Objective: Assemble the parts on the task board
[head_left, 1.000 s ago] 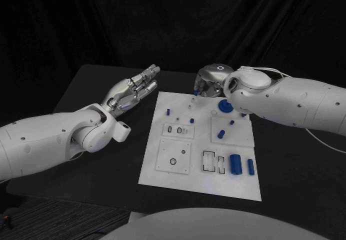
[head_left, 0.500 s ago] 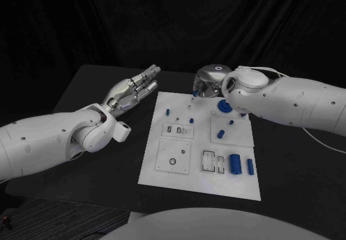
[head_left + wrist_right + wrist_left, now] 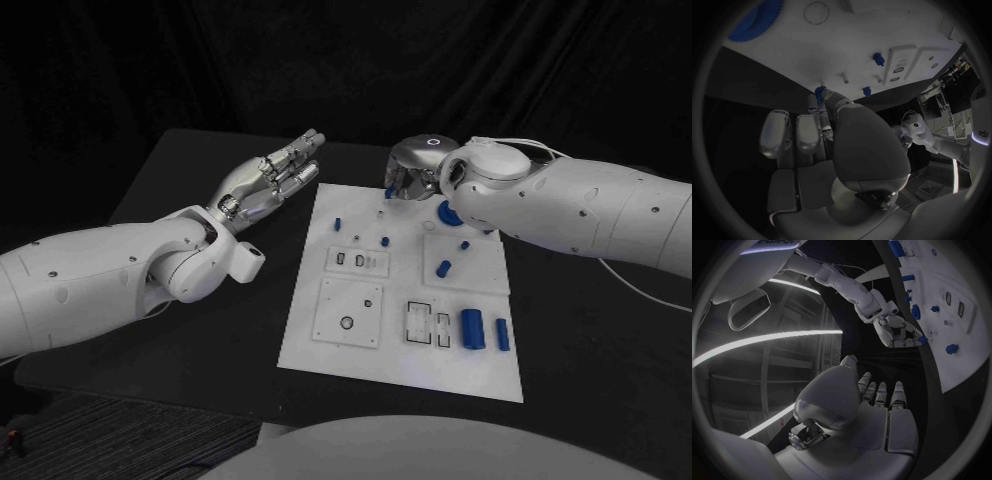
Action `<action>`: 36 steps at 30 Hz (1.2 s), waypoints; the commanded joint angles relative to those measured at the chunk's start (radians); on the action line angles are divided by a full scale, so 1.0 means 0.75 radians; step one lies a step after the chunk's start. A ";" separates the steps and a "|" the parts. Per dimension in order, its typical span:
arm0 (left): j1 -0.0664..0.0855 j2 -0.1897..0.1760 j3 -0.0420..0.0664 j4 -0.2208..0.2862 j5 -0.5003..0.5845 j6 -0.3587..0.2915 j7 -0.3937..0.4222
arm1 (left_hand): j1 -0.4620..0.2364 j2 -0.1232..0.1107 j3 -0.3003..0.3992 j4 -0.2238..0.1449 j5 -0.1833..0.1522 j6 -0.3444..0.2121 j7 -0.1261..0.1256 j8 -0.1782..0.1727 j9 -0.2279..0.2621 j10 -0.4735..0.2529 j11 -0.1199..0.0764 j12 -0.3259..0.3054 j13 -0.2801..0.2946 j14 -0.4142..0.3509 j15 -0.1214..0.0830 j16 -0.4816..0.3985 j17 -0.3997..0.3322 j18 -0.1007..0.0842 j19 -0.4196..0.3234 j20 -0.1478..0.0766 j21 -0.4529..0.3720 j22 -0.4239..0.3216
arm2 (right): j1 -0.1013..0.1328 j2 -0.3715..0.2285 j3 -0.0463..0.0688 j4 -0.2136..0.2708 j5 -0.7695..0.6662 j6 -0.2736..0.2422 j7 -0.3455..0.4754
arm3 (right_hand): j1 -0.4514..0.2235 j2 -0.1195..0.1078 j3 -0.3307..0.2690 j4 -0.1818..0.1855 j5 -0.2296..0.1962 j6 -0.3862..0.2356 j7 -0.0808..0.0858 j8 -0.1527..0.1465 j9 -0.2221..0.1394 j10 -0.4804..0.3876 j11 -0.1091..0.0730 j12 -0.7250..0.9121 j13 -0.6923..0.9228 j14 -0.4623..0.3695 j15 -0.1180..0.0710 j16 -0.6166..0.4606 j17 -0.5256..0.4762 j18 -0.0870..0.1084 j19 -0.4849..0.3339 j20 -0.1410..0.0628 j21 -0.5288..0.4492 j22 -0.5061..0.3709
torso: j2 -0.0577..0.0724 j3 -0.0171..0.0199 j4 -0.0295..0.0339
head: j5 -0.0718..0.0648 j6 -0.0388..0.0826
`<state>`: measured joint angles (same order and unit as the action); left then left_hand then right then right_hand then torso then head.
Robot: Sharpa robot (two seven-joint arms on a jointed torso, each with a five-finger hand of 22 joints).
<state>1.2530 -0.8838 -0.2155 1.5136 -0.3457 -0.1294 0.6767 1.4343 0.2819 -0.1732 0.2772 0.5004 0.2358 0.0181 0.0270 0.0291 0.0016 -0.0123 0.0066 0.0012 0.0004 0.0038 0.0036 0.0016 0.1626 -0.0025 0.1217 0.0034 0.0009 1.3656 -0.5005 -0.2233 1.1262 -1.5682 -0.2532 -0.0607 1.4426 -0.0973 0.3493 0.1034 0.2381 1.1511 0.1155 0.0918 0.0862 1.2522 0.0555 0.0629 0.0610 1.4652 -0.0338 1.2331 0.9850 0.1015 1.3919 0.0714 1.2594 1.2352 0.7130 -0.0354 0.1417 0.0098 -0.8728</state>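
Black cloth surrounds the dark desk (image 3: 173, 190), with the white task board (image 3: 404, 355) at its middle. Your right robot hand (image 3: 411, 168) hangs over the board's far edge, pinching a small blue gear (image 3: 821, 92) at its fingertips. Your left robot hand (image 3: 271, 180) hovers beside the board, fingers straight, holding nothing. Line the gear up squarely over its peg and lower gently; forcing it could jam it.

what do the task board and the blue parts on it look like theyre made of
Task board: probably rigid matte white plastic; flat, even and glare-free, with crisp recessed slots. Blue parts: likely smooth moulded or printed plastic; uniform saturated colour with a faint sheen. Neither can be told for sure.
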 commanded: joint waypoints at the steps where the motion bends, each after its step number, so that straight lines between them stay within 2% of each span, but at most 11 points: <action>1: 0.004 0.003 0.001 0.001 -0.001 0.019 0.048 | 0.009 0.002 0.009 0.002 0.006 0.002 0.010 0.004 0.002 -0.002 0.008 -0.009 -0.002 -0.001 0.011 -0.005 -0.002 0.020 0.003 0.009 -0.004 -0.001 | -0.006 0.003 0.001 -0.006 -0.001 0.023 -0.008 | -0.002 0.011 0.006 0.002 -0.006 -0.007 -0.007 0.002 0.043 -0.011 0.003 -0.004 -0.001 0.022 0.013 0.007 0.002 -0.016 0.000 0.012 0.008 0.002 | 0.000 0.0000 0.0014 | -0.002 0.000; 12: 0.004 0.006 0.001 -0.003 -0.001 0.025 0.044 | 0.010 0.002 0.011 0.003 0.006 0.002 0.011 0.004 0.002 -0.002 0.009 -0.009 -0.002 -0.001 0.014 -0.005 -0.002 0.021 0.003 0.012 -0.004 -0.001 | -0.012 0.010 0.001 -0.013 -0.001 0.049 -0.013 | -0.007 0.010 0.009 0.005 -0.018 -0.017 -0.007 -0.008 0.042 -0.026 0.005 -0.005 -0.001 0.019 0.014 0.004 -0.004 -0.015 -0.004 0.015 0.006 0.002 | -0.002 -0.0020 -0.0012 | 0.001 0.000; 22: 0.003 0.009 0.001 -0.011 -0.001 0.034 0.038 | 0.010 0.003 0.014 0.003 0.006 0.004 0.014 0.005 0.002 -0.002 0.012 -0.009 -0.002 -0.001 0.020 -0.005 -0.002 0.022 0.003 0.018 -0.004 -0.001 | -0.016 0.018 0.001 -0.018 -0.001 0.067 -0.017 | -0.021 0.004 0.011 0.014 -0.050 -0.049 -0.008 -0.030 0.040 -0.065 0.012 -0.005 -0.001 0.012 0.018 0.001 -0.009 -0.013 -0.014 0.019 -0.003 0.000 | -0.002 -0.0014 0.0018 | 0.002 0.000; 23: 0.003 0.009 0.001 -0.012 -0.001 0.035 0.038 | 0.010 0.003 0.015 0.004 0.006 0.006 0.015 0.005 0.003 -0.002 0.012 -0.009 -0.002 -0.001 0.022 -0.005 -0.002 0.022 0.003 0.020 -0.004 -0.001 | -0.017 0.019 0.001 -0.019 -0.001 0.069 -0.019 | -0.032 -0.004 0.008 0.022 -0.078 -0.087 -0.012 -0.042 0.032 -0.106 0.021 -0.005 -0.002 0.008 0.023 0.003 -0.006 -0.012 -0.018 0.022 -0.005 0.000 | -0.002 -0.0017 0.0010 | 0.003 0.000; 25: 0.003 0.010 0.001 -0.013 -0.001 0.036 0.037 | 0.009 0.003 0.016 0.005 0.004 0.008 0.016 0.005 0.003 -0.002 0.013 -0.009 -0.002 -0.001 0.025 -0.005 -0.002 0.022 0.003 0.022 -0.004 -0.001 | -0.017 0.020 0.001 -0.021 -0.001 0.074 -0.023 | -0.035 -0.009 0.010 0.026 -0.094 -0.129 -0.014 -0.042 0.022 -0.140 0.022 -0.004 -0.001 0.004 0.006 0.005 -0.005 -0.010 -0.021 0.015 -0.006 0.004 | -0.002 -0.0019 0.0009 | 0.004 0.000; 26: 0.003 0.010 0.001 -0.014 -0.001 0.037 0.036 | 0.009 0.003 0.016 0.006 0.003 0.009 0.017 0.006 0.003 -0.002 0.014 -0.009 -0.002 -0.001 0.026 -0.005 -0.002 0.022 0.003 0.023 -0.004 -0.001 | -0.017 0.021 0.001 -0.022 -0.001 0.077 -0.026 | -0.044 -0.017 0.005 0.033 -0.111 -0.172 -0.023 -0.042 0.011 -0.179 0.025 -0.004 -0.001 0.000 0.001 0.007 0.000 -0.011 -0.024 0.007 -0.007 0.006 | -0.002 -0.0022 0.0009 | 0.004 0.000; 28: 0.003 0.010 0.001 -0.015 -0.001 0.038 0.035 | 0.008 0.003 0.016 0.007 0.002 0.011 0.017 0.006 0.003 -0.002 0.015 -0.009 -0.002 -0.001 0.026 -0.005 -0.002 0.022 0.003 0.024 -0.004 -0.001 | -0.018 0.022 0.001 -0.023 -0.001 0.082 -0.031 | -0.054 -0.025 -0.007 0.038 -0.131 -0.287 -0.062 -0.042 -0.019 -0.260 0.034 -0.003 0.000 -0.012 0.004 0.001 -0.008 -0.010 -0.037 0.009 -0.021 0.001 | -0.002 -0.0024 0.0001 | 0.005 0.000; 29: 0.003 0.011 0.001 -0.015 -0.001 0.039 0.035 | 0.008 0.003 0.016 0.007 0.002 0.012 0.017 0.006 0.004 -0.002 0.015 -0.009 -0.002 -0.001 0.027 -0.005 -0.002 0.022 0.003 0.024 -0.004 -0.001 | -0.018 0.022 0.001 -0.023 -0.001 0.082 -0.034 | -0.057 -0.027 -0.018 0.037 -0.137 -0.344 -0.061 -0.043 -0.030 -0.290 0.036 -0.002 0.001 -0.017 0.006 0.002 -0.007 -0.010 -0.040 0.010 -0.023 0.004 | -0.002 -0.0026 -0.0001 | 0.004 0.000; 32: 0.003 0.011 0.001 -0.017 -0.001 0.040 0.033 | 0.007 0.003 0.017 0.008 0.002 0.015 0.018 0.007 0.004 -0.002 0.016 -0.009 -0.002 -0.001 0.027 -0.005 -0.002 0.022 0.003 0.025 -0.004 -0.001 | -0.018 0.021 0.001 -0.024 -0.001 0.074 -0.042 | -0.062 -0.015 -0.057 0.026 -0.142 -0.591 -0.136 -0.050 -0.039 -0.364 0.041 -0.001 0.002 -0.037 0.012 -0.009 -0.027 -0.006 -0.056 0.017 -0.041 -0.001 | -0.002 -0.0022 0.0000 | 0.005 0.000; 34: 0.003 0.011 0.001 -0.018 -0.001 0.041 0.031 | 0.007 0.003 0.017 0.008 0.002 0.015 0.018 0.007 0.004 -0.002 0.016 -0.009 -0.002 -0.001 0.027 -0.005 -0.002 0.022 0.003 0.025 -0.004 -0.001 | -0.019 0.020 0.001 -0.024 -0.001 0.061 -0.046 | -0.060 -0.006 -0.078 0.016 -0.141 -0.654 -0.139 -0.051 -0.041 -0.410 0.043 -0.003 0.001 -0.042 0.014 -0.008 -0.028 -0.006 -0.060 0.019 -0.046 0.002 | -0.002 -0.0020 -0.0001 | 0.007 0.000; 36: 0.003 0.011 0.001 -0.018 -0.001 0.042 0.030 | 0.007 0.003 0.017 0.008 0.002 0.020 0.019 0.007 0.005 -0.002 0.017 -0.009 -0.002 -0.001 0.028 -0.005 -0.002 0.022 0.003 0.026 -0.004 -0.001 | -0.019 0.018 0.001 -0.025 -0.001 0.045 -0.046 | -0.059 -0.002 -0.087 0.012 -0.141 -0.645 -0.141 -0.048 -0.039 -0.428 0.046 -0.003 0.001 -0.048 0.016 -0.015 -0.040 -0.004 -0.066 0.020 -0.055 -0.003 | -0.002 -0.0019 -0.0004 | 0.008 0.000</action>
<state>1.2530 -0.8776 -0.2156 1.4991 -0.3459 -0.1113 0.6767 1.4342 0.2819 -0.1663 0.2842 0.5004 0.2466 0.0288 0.0270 0.0310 0.0012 -0.0056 0.0066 0.0010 0.0004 0.0183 0.0036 0.0012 0.1624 0.0011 0.1323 0.0033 0.0012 1.3545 -0.4854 -0.2233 1.1090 -1.5673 -0.2080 -0.0699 1.4000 -0.1082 0.2881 0.1118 0.1346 0.6711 0.0107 0.0559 0.0562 0.9373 0.0884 0.0629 0.0613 1.4344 -0.0213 1.2261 0.9578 0.1016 1.3492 0.0891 1.2218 1.2347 0.7114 -0.0370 0.1419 0.0151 -0.8725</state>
